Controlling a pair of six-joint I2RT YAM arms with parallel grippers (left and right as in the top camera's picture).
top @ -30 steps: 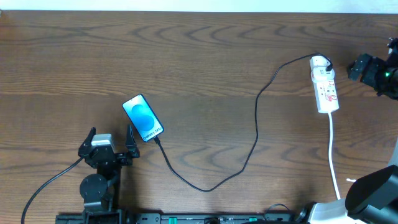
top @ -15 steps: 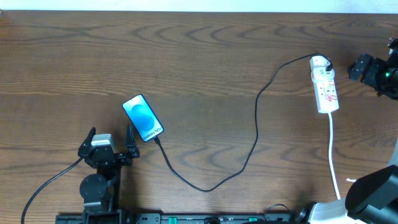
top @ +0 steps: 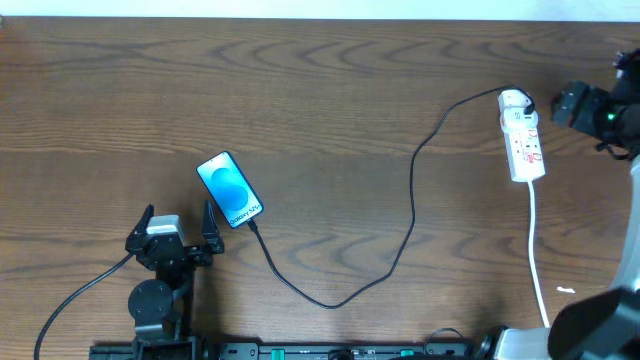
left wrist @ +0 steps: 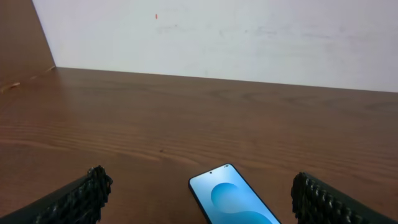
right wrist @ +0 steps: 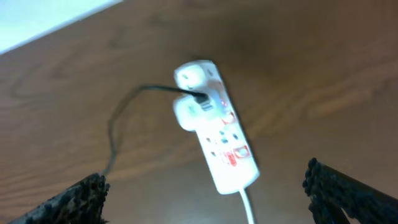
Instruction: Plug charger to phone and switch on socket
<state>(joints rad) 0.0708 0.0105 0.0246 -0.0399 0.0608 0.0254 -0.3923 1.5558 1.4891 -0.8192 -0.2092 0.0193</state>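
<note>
The phone point(top: 230, 190) lies face up with its blue screen lit, and it also shows in the left wrist view point(left wrist: 235, 200). The thin black charger cable point(top: 412, 205) runs from the phone's lower end, loops across the table and ends in a black plug point(right wrist: 200, 98) seated in the white socket strip point(top: 523, 137). My left gripper point(top: 178, 222) is open and empty just left of the phone, its fingers wide apart point(left wrist: 202, 186). My right gripper point(top: 568, 102) is open and empty just right of the socket point(right wrist: 217, 127), which shows between its fingers point(right wrist: 205, 180) in the right wrist view.
The socket's thick white cord point(top: 536, 250) runs toward the table's front edge. A black cable point(top: 70, 300) trails from the left gripper. A white wall point(left wrist: 217, 37) stands behind the wooden table point(top: 330, 100).
My right gripper has shifted slightly left and up toward the socket. The left arm, phone and cable have not moved.
</note>
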